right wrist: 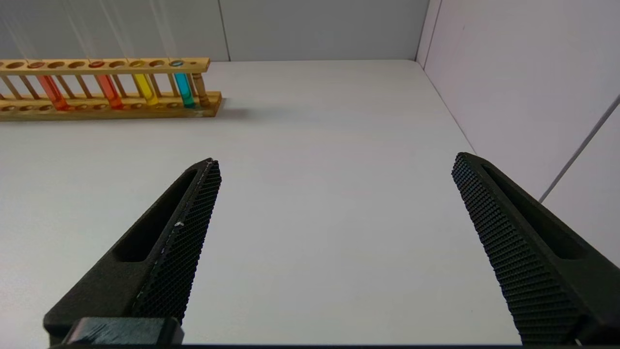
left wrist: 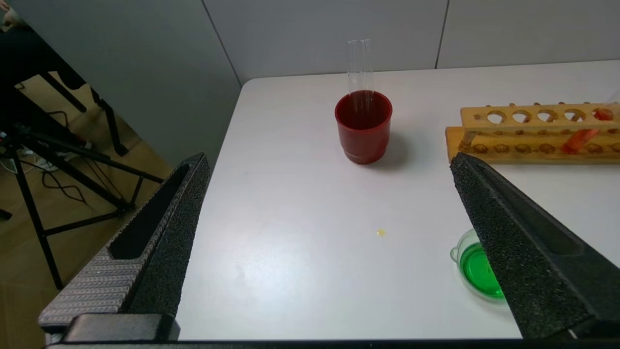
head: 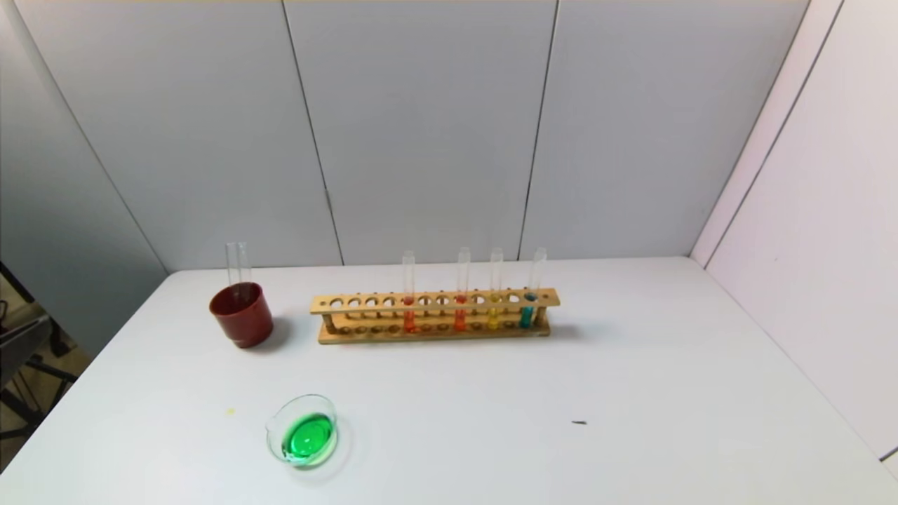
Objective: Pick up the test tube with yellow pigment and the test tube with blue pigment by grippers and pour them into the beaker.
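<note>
Two long clear test tubes (head: 238,263) stand side by side in a dark red cup (head: 242,315) at the back left. Their lower ends are hidden in the cup and no colour shows in them, so I cannot tell the yellow one from the blue one. They also show in the left wrist view (left wrist: 359,63). The beaker (head: 303,438) sits near the front left and holds bright green liquid. My left gripper (left wrist: 331,160) is open and empty, high over the table before the cup, with the beaker (left wrist: 477,266) beside one finger. My right gripper (right wrist: 335,159) is open and empty over bare table. Neither shows in the head view.
A wooden rack (head: 365,335) at the back middle holds two orange tubes (head: 409,315), a yellow tube (head: 494,312) and a teal tube (head: 527,312). A yellow drop (head: 230,411) and a dark speck (head: 579,422) lie on the table. Walls stand behind and to the right.
</note>
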`<state>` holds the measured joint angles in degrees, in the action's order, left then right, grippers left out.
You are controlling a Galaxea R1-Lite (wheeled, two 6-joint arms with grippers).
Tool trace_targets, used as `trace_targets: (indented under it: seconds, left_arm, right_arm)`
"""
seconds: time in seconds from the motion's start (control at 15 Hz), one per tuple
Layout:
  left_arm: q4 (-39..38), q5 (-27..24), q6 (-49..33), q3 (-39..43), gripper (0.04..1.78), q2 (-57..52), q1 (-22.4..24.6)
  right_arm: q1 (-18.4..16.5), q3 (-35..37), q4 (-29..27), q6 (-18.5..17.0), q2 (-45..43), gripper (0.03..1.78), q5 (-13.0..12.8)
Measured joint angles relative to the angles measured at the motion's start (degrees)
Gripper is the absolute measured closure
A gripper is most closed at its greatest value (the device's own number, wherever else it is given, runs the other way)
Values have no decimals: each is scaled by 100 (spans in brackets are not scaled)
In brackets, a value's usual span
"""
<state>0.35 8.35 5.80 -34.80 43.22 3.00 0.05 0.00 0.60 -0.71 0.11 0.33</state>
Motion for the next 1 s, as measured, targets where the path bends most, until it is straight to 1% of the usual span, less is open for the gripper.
trace_targets:
  seconds: [0.4, 0.53, 0.6, 0.67, 0.73, 0.87, 0.93, 1.0]
  left_arm:
    - [2164, -279, 4, 455, 7, -2927, -182]
    - [2487, -375, -13, 958, 7, -3644, -256]
    - [2398, -402, -51, 1306, 7, -3884, -284]
    - [2139, -419, -57, 1679, 7, -4035, -293]
    - [1674, -433, -35, 2144, 7, -4146, -302]
    - [496, -563, 50, 2993, 7, -4262, -313]
    - [-45, -667, 50, 3233, 7, -4295, -316]
    - [-344, -764, 26, 3355, 7, -4312, -316]
  right_arm:
    - [5, 0, -2, 0, 0, 7, 0]
    - [2, 0, 0, 0, 0, 7, 0]
    - [2, 0, 0, 0, 0, 7, 0]
    - [5, 0, 0, 0, 0, 7, -2]
    - [5, 0, 0, 2, 0, 7, -2]
    - [5, 0, 0, 0, 0, 7, 0]
    - [5, 0, 0, 0, 0, 7, 0]
    - [5, 0, 0, 0, 0, 7, -2]
